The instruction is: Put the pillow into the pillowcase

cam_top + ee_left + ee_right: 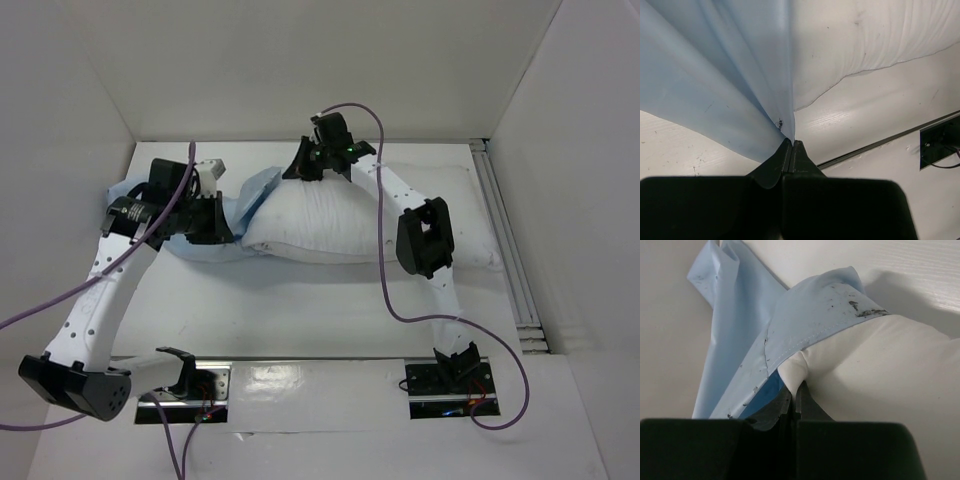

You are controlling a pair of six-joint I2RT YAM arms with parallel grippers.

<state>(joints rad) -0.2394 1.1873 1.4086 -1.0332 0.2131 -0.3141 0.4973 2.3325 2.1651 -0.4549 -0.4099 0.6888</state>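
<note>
With right gripper [795,390] pinched tight on the pillow and left gripper on the pillowcase [715,75], we should draw its mouth evenly over the pillow [880,370], tension matched.

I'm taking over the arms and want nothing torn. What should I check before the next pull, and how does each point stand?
1. Left tool shut on the pillowcase: ok.
2. Right tool shut on the pillowcase hem: not ok.
3. Right tool free of the pillow: not ok.
4. Pillow corner under the hem: ok.
5. Pillow wholly inside: not ok, most lies bare.
</note>
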